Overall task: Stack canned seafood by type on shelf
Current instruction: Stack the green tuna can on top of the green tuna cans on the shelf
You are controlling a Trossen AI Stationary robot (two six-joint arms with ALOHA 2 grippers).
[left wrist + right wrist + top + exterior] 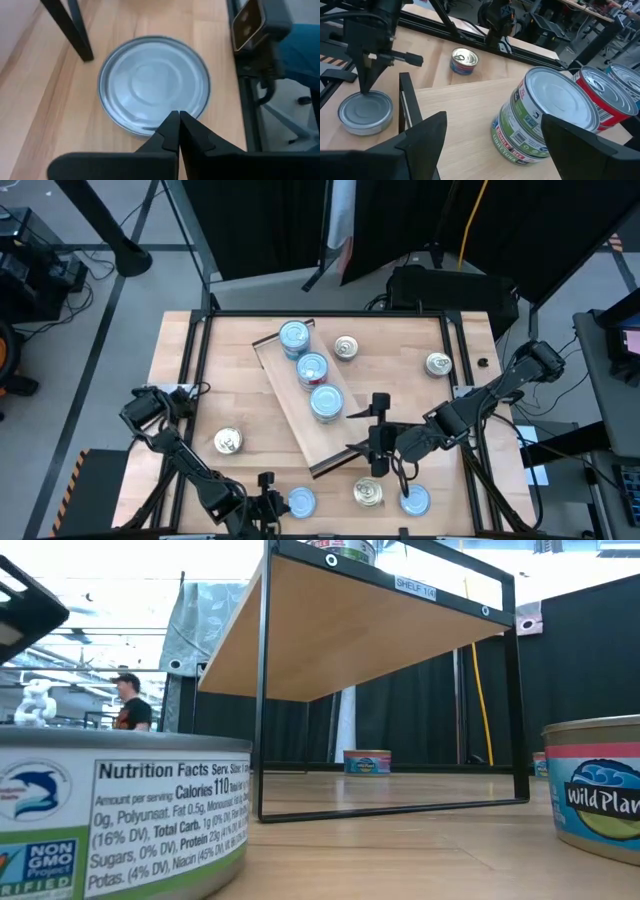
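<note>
Three blue-topped tins (312, 369) stand on the shelf (300, 425) seen from above, beyond the right gripper (378, 435). Left wrist: left gripper (176, 132) pinched shut over a tin (154, 82). Right wrist: jaws spread wide before a stacked pair (547, 117), nothing between.

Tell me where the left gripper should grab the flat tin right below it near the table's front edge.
Probably from straight above the tin, across its round side wall at its widest. It lies flat, lid up, and the smooth lid gives no hold. The left gripper is shut, so open it wider than the lid first.
</note>
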